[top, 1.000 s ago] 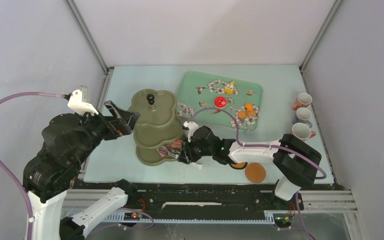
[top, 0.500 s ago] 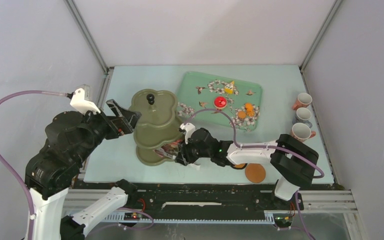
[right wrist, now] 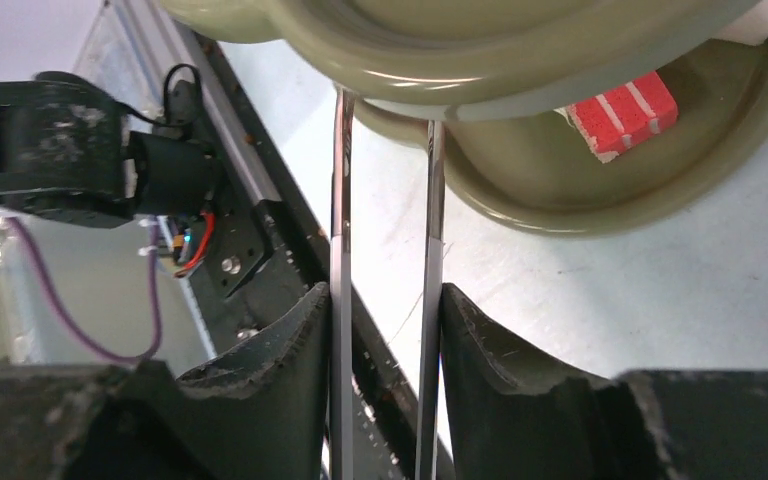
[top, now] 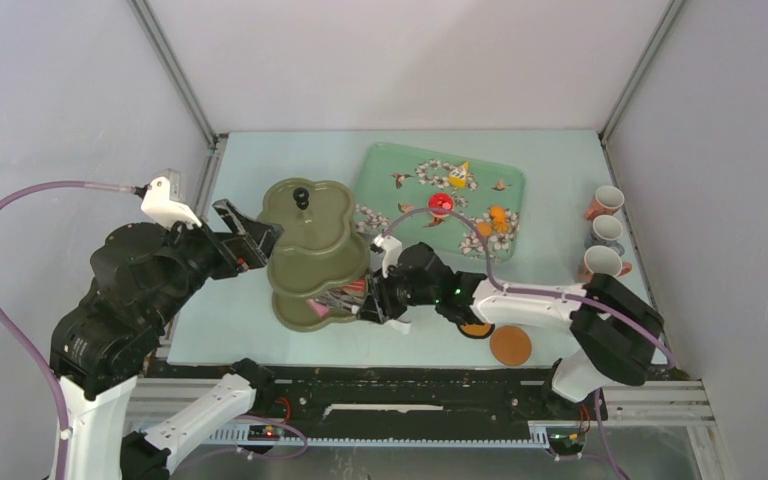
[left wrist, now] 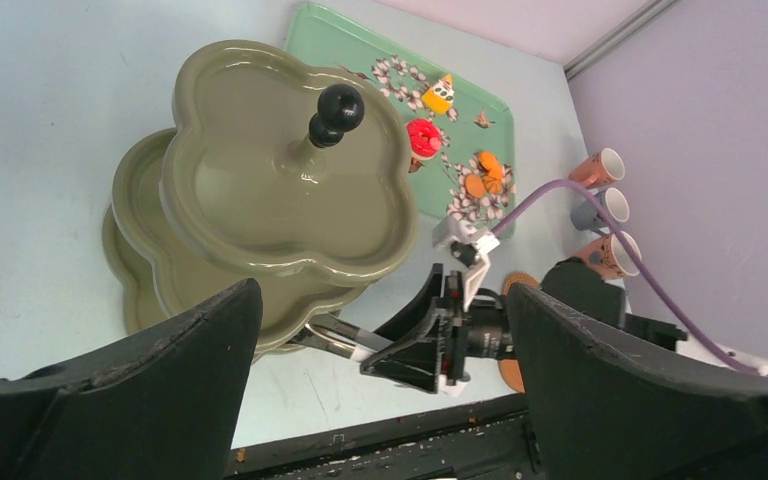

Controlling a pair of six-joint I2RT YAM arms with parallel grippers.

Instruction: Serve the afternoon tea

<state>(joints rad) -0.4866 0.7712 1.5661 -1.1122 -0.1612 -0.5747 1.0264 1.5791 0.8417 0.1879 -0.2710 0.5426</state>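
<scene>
On the bottom tier of the three-tier stand [top: 315,255] sits a red toy pastry [right wrist: 625,112]; it looks light and stiff, so I'd nip it gently across its long sides. Right gripper [right wrist: 385,315] is pinching the metal tongs [right wrist: 341,200], and left gripper [left wrist: 382,295] hangs spread wide beside the stand. Tong tips vanish under the middle tier, so can't tell if they touch it.

Glossy smooth olive stand [left wrist: 260,190], polished metal tongs [right wrist: 340,220] beside it, matt black plastic fingers [right wrist: 260,395], matt pale surface [right wrist: 660,300] under the stand
</scene>
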